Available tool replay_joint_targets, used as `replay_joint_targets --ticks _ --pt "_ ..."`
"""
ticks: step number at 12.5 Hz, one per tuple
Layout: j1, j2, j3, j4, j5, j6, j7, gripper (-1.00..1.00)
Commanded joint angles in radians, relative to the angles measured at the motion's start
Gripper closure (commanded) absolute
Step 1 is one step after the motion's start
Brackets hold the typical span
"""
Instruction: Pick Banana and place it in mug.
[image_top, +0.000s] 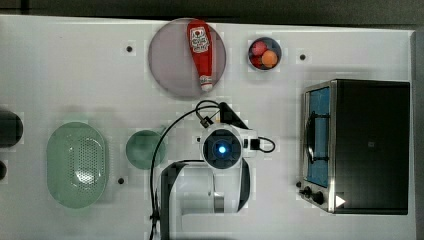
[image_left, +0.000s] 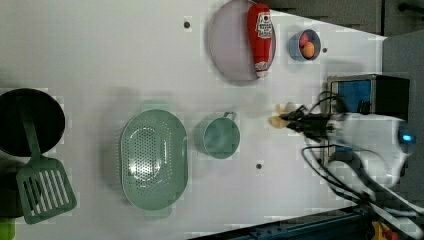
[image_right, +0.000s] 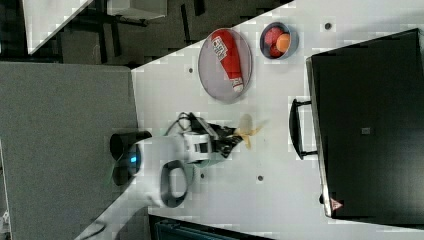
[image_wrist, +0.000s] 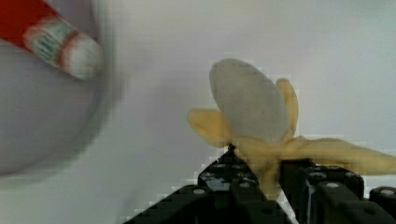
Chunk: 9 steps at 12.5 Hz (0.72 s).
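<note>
One grasp made — black gripper (image_wrist: 270, 179) jaws clamped on pale-yellow peeled toy banana (image_wrist: 252, 116).
Next: carry it to the round teal-green mug (image_left: 220, 137) — lower, release.

White arm, black gripper

At the top view's centre we see our white arm (image_top: 220, 165), a glowing blue light (image_top: 221, 148), looping black cables (image_top: 165, 145), and screw-studded black jaws in the wrist view.
</note>
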Motion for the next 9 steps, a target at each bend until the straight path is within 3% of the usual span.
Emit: replay_joint_targets --ticks 1,6,9 --pt "-0.002 -0.236 0.004 0.07 0.001 -0.256 -0.008 0.53" --pt "0.028 -0.395 0.096 0.295 0.003 -0.838 0.019 0.53" --pt "0.054 -0.38 0.209 0.383 0.044 -0.908 0.193 0.53"
